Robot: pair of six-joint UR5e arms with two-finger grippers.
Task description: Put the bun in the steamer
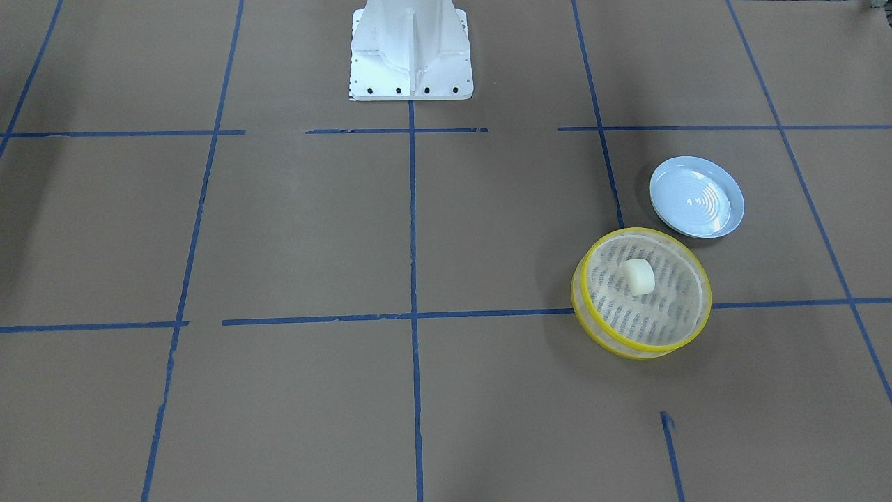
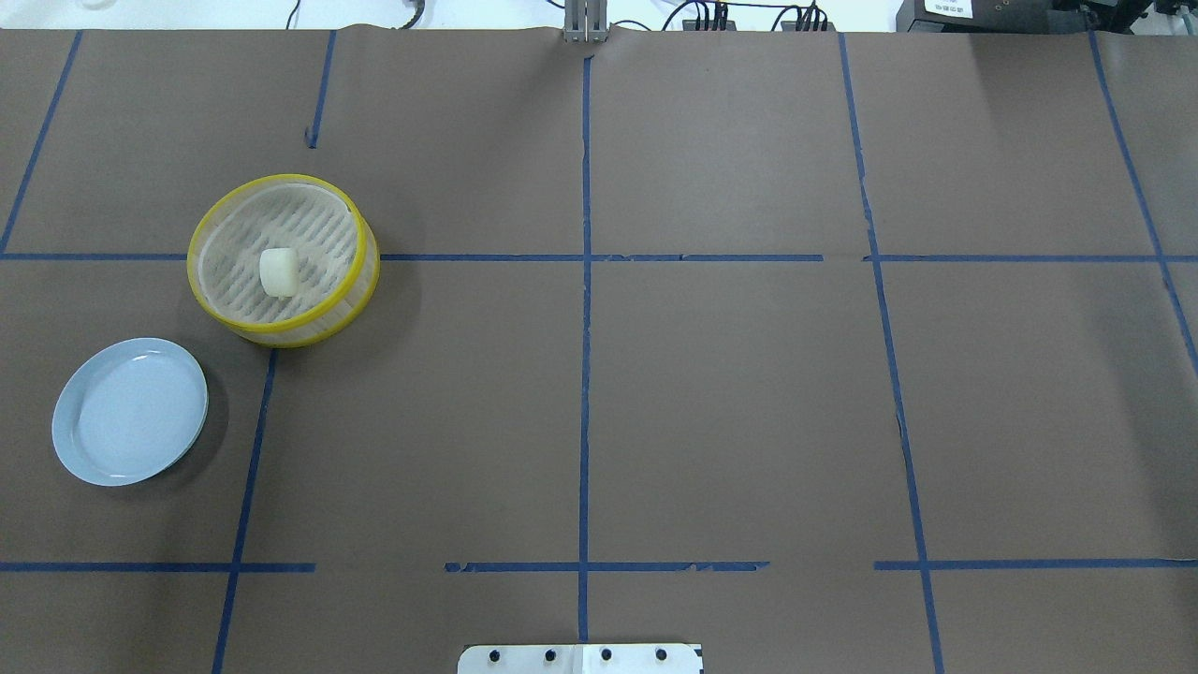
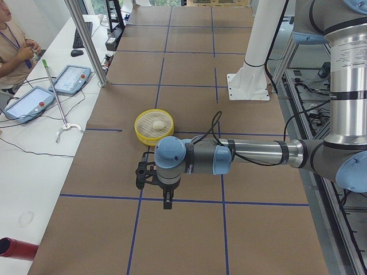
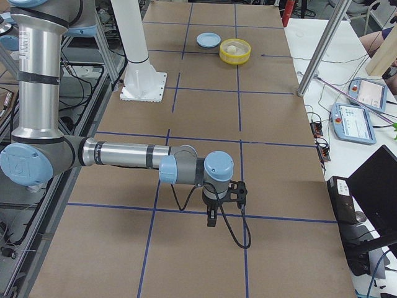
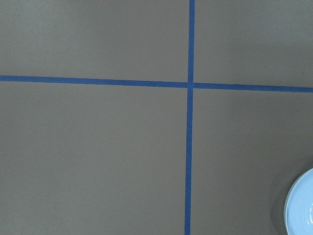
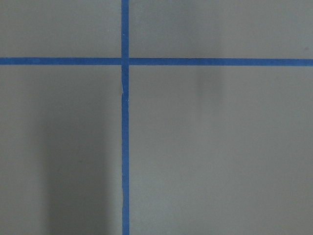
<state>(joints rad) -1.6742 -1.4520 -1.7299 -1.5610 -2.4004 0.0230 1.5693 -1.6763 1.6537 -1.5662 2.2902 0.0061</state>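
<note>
The cream-white bun (image 1: pixel 639 276) lies inside the yellow-rimmed steamer (image 1: pixel 627 348), on its slotted base. It shows the same way in the overhead view, bun (image 2: pixel 279 271) in steamer (image 2: pixel 201 281). Neither gripper is in the overhead or front view. My left gripper (image 3: pixel 166 201) shows only in the left side view, held above the table well short of the steamer (image 3: pixel 140 129). My right gripper (image 4: pixel 211 218) shows only in the right side view, far from the steamer (image 4: pixel 236 61). I cannot tell whether either is open or shut. Neither wrist view shows fingers.
An empty pale blue ridged plate (image 2: pixel 131 412) sits beside the steamer, nearer the robot; its edge shows in the left wrist view (image 5: pixel 303 205). The white robot base (image 1: pixel 411 56) stands at the table's middle edge. Blue tape lines grid the brown table.
</note>
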